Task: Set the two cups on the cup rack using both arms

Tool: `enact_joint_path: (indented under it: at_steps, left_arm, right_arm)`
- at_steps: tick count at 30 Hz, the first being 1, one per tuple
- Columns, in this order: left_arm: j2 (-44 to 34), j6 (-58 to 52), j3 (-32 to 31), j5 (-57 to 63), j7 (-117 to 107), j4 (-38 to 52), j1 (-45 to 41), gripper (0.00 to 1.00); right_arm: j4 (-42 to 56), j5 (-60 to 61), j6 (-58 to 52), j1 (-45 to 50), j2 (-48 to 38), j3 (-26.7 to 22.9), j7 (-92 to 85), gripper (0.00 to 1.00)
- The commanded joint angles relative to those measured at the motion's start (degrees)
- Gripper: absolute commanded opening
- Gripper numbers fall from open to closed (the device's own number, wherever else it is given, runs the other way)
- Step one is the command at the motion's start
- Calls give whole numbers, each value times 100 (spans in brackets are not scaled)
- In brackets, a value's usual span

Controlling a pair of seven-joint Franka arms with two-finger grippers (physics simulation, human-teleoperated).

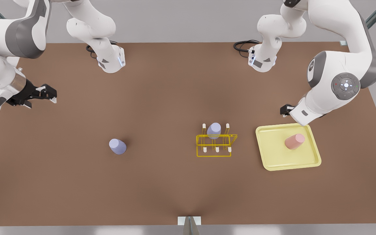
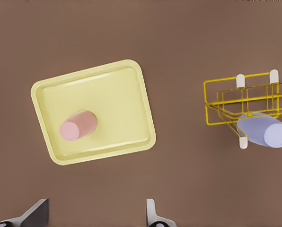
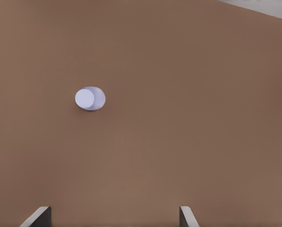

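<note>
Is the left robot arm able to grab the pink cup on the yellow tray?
Probably yes. The left gripper hangs open beside the tray, and the pink cup stands alone there with nothing covering it.

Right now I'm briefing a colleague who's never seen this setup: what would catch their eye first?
Probably the yellow wire cup rack mid-table, a lavender cup already on one of its pegs. Next, the salmon-pink cup on the pale yellow tray at the front view's right, below the open left gripper. A second lavender cup stands alone on the brown table, in the open right gripper's view.
</note>
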Motion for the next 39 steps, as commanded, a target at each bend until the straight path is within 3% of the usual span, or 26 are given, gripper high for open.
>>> enact_joint_path:
  at_steps: [1,3,5,6,10,13,14,20,34,39]
  left_arm:
    - [27,73,0,12,-2,5,4,100]
    - [185,143,0,12,-2,40,92,100]
    - [932,1083,8,29,515,163,671,100]
    - [1240,1856,17,3,1131,128,997,100]
    - [1310,3825,421,-498,1580,-1163,1111,100]
    - [1346,4001,509,-621,1984,-1664,1120,100]
    - [1170,4625,527,-612,1993,-2218,1129,100]
    - [1117,4696,870,-612,1993,-2737,1120,100]
    - [1486,4872,870,-621,1967,-3018,1050,100]
    - [1715,4863,870,-621,1967,-3018,1050,100]
  right_arm:
    - [-33,-20,260,14,-23,-3,-27,100]
    - [-42,-82,339,84,39,6,79,100]
    - [-25,-117,953,655,899,59,70,100]
    - [-33,41,1779,928,1409,50,96,100]
    - [2,393,3098,1376,2289,50,1133,100]
    - [-165,349,3801,1446,2641,24,1714,100]
    - [-560,349,4276,1446,2553,6,1740,100]
    - [-1738,358,5085,1279,2104,-29,2082,100]
    - [-2679,753,5076,1183,2104,32,2373,100]
    - [-3233,762,5700,1192,1929,41,2382,100]
